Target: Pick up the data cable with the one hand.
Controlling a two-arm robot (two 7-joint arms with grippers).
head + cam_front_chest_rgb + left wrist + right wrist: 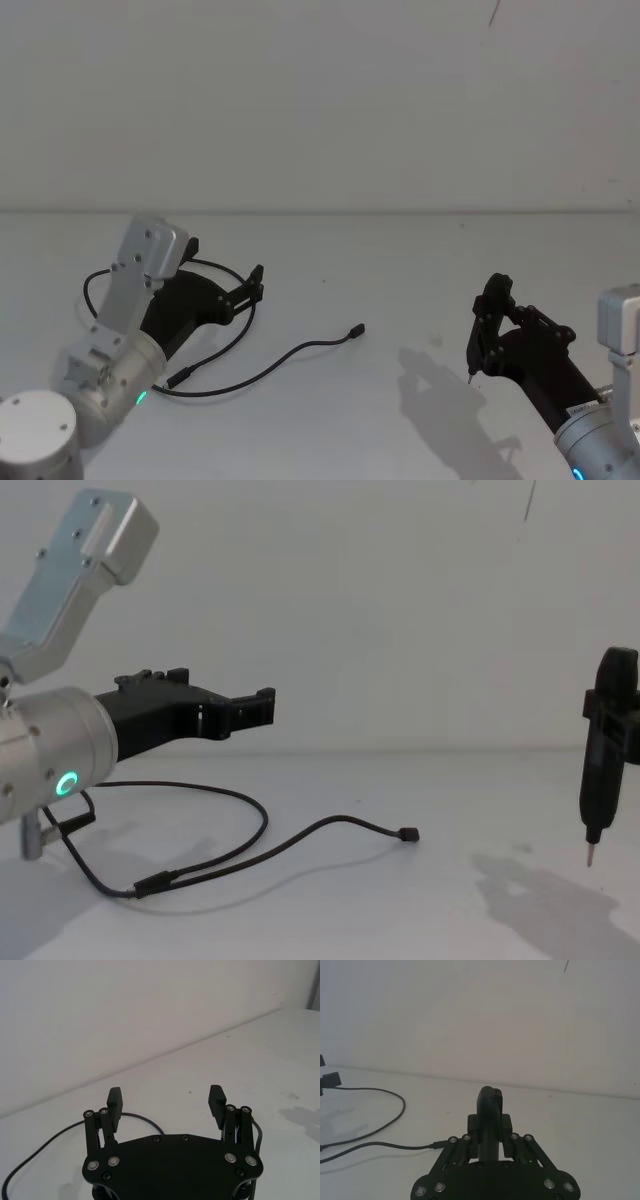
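Above the data cable [320, 343], left gripper [165, 1093] gapes empty.

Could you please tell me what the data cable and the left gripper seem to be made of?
The data cable looks like a rubber- or plastic-sheathed cord, matte black: it lies in loose, soft curves. The left gripper looks like matte black hard plastic or coated metal, I cannot tell which: flat rigid links with shiny metal screws.

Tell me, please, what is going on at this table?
The left pincer hovers open above a loop of the black cable, which lies loosely curved on the white table, not yet gripped. The right pincer hangs shut off to the right, away from the cable.
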